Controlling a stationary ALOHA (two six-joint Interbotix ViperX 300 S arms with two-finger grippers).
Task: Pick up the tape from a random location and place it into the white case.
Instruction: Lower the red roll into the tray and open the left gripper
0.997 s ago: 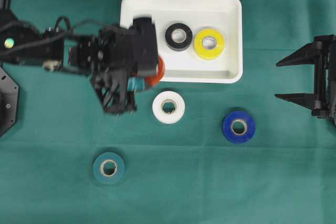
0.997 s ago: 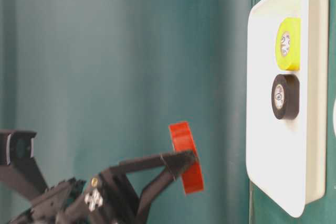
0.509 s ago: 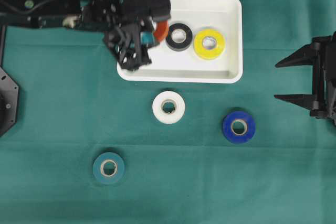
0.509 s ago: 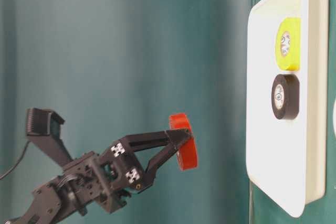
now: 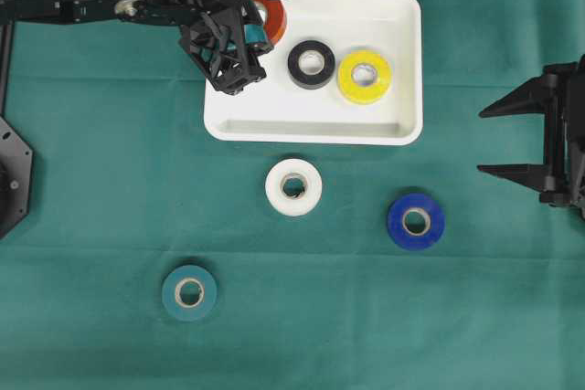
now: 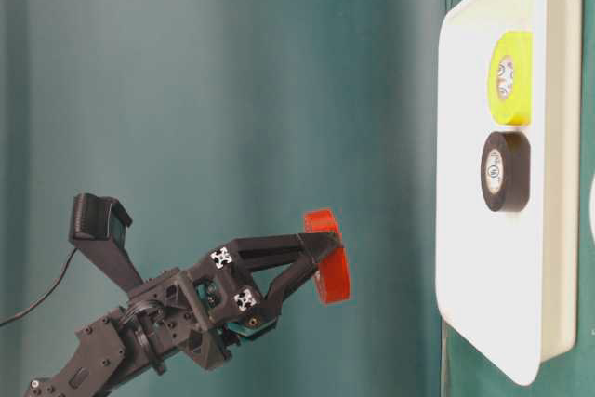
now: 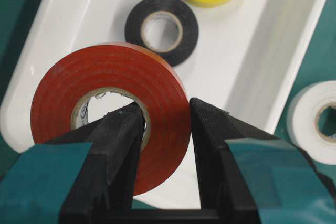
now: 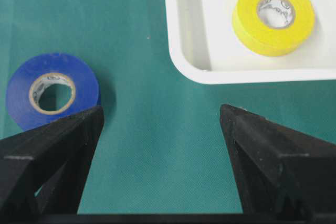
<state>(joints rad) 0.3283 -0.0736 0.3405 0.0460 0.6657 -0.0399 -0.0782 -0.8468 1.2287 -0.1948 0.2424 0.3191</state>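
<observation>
My left gripper (image 7: 164, 109) is shut on a red tape roll (image 7: 105, 80), one finger through its core and the other on its outer side. It holds the roll in the air over the far left corner of the white case (image 5: 402, 121), as the red tape (image 5: 271, 14) shows overhead and the red tape (image 6: 327, 258) at table level. A black roll (image 5: 312, 63) and a yellow roll (image 5: 365, 76) lie inside the case. My right gripper (image 5: 486, 140) stands open at the right edge, nothing between its fingers.
Loose on the green cloth lie a white roll (image 5: 293, 186), a blue roll (image 5: 416, 220) and a teal roll (image 5: 189, 292). The blue roll (image 8: 51, 90) sits just left of my right gripper's left finger.
My left gripper has carried the red roll from the case's near left rim to over its far left corner. The right arm has not moved.
</observation>
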